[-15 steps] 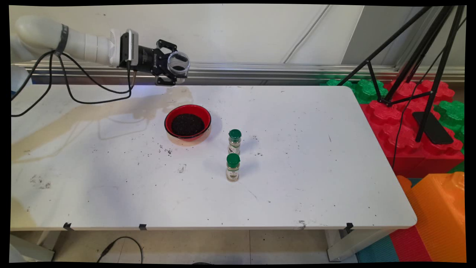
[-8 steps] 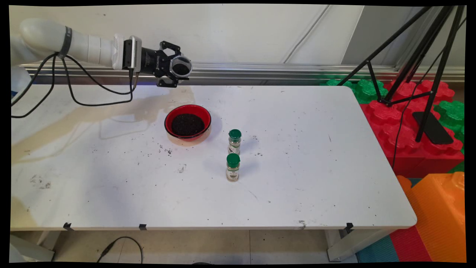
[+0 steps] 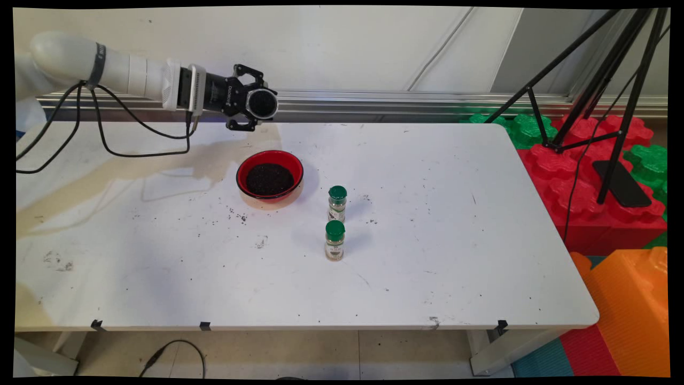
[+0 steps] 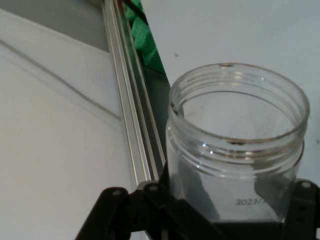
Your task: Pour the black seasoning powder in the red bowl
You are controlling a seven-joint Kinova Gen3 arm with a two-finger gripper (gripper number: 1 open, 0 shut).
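My gripper (image 3: 255, 104) is shut on a clear plastic jar (image 3: 262, 104), held high above the table's far left part with the arm nearly level. The jar is tilted, its open mouth turned up toward the main camera. In the hand view the jar (image 4: 235, 150) fills the lower right between the black linkage, its threaded rim open, with only a dark trace inside. Below and slightly right of the gripper, a red bowl (image 3: 270, 175) filled with dark grains sits on the table. Two small spice bottles with green caps (image 3: 337, 203) (image 3: 335, 240) stand right of the bowl.
Dark crumbs are scattered on the white table (image 3: 427, 256) around the bowl. Black cables (image 3: 107, 139) hang from the arm. A tripod (image 3: 604, 101) and red, green and orange foam blocks (image 3: 614, 214) stand off the table's right edge. A metal rail (image 3: 374, 101) runs along the wall.
The gripper has shifted slightly right and down while rotating, and the jar's mouth has turned further toward the main camera. Bowl and bottles have not moved.
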